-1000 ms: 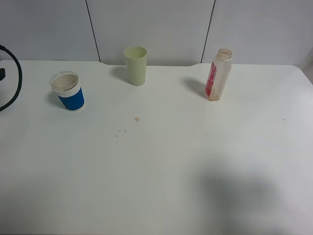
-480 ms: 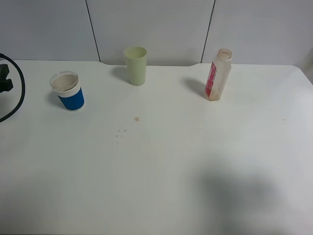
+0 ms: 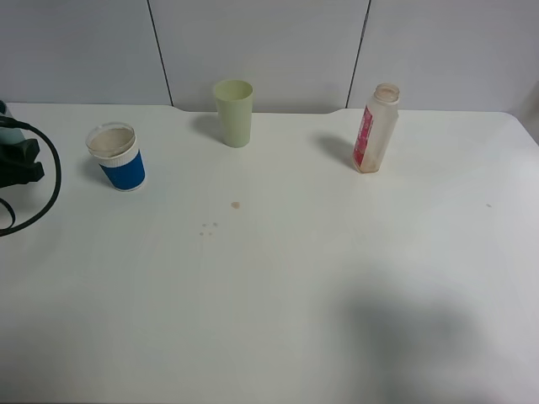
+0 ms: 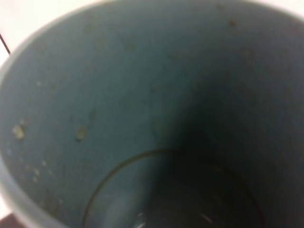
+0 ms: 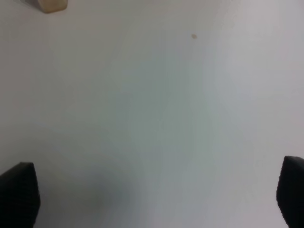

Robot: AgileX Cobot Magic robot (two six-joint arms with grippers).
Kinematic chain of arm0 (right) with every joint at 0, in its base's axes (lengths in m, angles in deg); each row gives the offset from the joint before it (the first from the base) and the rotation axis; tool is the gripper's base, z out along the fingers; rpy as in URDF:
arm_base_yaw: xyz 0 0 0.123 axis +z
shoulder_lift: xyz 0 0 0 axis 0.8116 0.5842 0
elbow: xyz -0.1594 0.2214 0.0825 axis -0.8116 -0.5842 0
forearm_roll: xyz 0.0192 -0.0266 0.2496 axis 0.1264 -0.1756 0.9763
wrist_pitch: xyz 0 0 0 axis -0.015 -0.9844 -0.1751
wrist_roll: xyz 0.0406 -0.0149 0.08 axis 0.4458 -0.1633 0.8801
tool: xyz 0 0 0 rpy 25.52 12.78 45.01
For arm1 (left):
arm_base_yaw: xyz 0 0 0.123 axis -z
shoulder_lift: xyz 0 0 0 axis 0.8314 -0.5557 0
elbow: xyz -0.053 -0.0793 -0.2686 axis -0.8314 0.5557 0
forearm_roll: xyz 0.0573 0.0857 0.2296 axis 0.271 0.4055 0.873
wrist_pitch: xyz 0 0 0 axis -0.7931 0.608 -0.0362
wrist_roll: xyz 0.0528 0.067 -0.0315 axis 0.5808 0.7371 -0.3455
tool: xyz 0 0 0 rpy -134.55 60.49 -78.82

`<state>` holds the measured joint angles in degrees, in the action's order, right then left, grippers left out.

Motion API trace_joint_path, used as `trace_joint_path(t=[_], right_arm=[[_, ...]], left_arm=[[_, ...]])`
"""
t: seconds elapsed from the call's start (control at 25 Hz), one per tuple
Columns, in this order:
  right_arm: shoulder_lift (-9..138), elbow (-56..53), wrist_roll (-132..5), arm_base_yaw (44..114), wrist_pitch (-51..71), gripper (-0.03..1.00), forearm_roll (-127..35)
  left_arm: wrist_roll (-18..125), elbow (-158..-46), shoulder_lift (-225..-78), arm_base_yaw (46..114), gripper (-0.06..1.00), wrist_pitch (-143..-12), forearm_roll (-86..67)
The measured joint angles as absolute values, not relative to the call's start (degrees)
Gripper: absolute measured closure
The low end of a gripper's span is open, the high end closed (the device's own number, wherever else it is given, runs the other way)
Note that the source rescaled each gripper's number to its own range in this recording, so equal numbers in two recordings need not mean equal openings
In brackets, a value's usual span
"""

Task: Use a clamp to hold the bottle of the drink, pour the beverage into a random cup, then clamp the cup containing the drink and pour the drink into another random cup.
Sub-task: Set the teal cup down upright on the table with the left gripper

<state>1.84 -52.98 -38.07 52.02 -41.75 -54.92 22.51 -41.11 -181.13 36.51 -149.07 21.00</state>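
Note:
The teal-green cup (image 4: 95,95) fills the left wrist view, seen from above, with a dark wet sheen at its bottom. My left gripper is shut on it, and its fingers show at the left edge of the high view. Only the black end of the left arm (image 3: 24,162) and a teal sliver enter the high view at the far left edge. Just right of that arm stands the blue-banded white cup (image 3: 118,157). The bottle (image 3: 376,128) stands upright and uncapped at the back right. My right gripper (image 5: 154,199) hangs open over bare table, out of the high view, with the bottle's base (image 5: 51,4) far ahead.
A pale yellow-green cup (image 3: 233,112) stands at the back centre. Small brownish drops (image 3: 235,204) dot the white table (image 3: 278,295) in front of it. A black cable (image 3: 46,202) loops at the left edge. A grey wall runs behind the table.
The left arm has come further into the high view from the left edge, towards the blue-banded cup, and its cable loop has shifted with it. The cups and the bottle have not moved.

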Motion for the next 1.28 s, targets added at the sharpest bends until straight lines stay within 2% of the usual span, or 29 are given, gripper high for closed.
trace_joint_path(t=[0.48, 1.28], right_arm=[[1.8, -53.0, -38.1, 52.0, -41.8, -0.03, -54.9], [1.8, -53.0, -38.1, 52.0, -41.8, -0.03, -54.9]], left_arm=[[22.8, -42.3, -190.2, 36.5, 0.94, -149.7, 20.5], [22.8, -49.2, -196.6, 36.5, 0.94, -150.1, 22.9]])
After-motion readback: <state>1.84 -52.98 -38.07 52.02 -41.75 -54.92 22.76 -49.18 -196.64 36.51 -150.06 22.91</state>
